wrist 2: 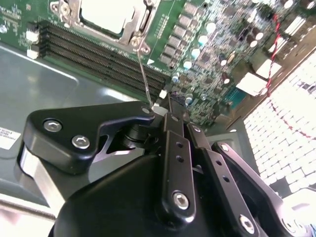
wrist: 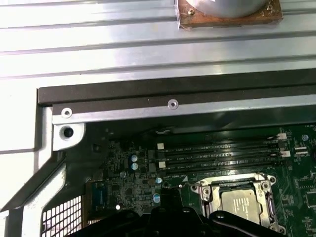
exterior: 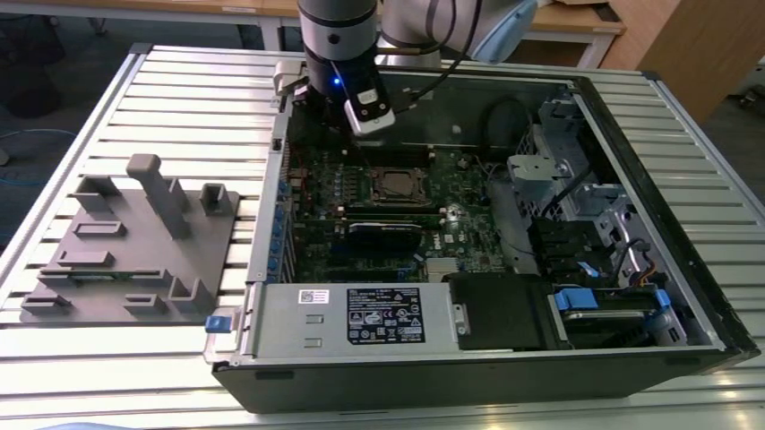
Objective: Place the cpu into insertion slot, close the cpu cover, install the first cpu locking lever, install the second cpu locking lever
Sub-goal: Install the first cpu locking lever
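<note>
A slatted metal table [exterior: 179,98] stands on dark floor [exterior: 107,27], with wooden desks [exterior: 576,21] behind.

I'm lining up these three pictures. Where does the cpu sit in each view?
Exterior view: cpu at the centre of the board.
First wrist view: cpu, with the memory slots between it and the case wall.
Second wrist view: cpu, a pale square next to the same slots.
Shared landmark: the memory slots, also beside the cpu in the exterior view.
</note>
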`<state>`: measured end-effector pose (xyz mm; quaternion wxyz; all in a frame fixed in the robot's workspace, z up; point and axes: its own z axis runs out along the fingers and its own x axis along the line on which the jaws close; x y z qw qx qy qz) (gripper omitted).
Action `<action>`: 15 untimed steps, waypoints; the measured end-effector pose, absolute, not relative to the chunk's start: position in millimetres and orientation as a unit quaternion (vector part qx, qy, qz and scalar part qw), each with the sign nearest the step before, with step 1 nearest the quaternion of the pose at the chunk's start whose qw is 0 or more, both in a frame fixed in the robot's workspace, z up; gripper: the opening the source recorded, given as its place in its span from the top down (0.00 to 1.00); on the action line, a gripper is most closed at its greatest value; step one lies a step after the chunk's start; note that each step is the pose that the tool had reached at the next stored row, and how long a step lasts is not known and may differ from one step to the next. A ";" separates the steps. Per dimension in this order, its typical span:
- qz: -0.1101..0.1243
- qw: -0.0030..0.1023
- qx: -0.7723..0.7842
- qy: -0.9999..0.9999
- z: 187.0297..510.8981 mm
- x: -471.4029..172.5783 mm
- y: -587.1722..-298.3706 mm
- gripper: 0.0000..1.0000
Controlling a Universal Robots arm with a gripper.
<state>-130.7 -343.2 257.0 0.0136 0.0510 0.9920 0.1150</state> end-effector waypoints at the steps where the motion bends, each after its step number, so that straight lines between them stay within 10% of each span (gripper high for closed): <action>1: 0.119 0.013 0.051 0.991 256.9 -130.7 -343.2 0.90; 15: 0.126 0.013 0.051 0.991 253.7 -130.1 -343.3 0.90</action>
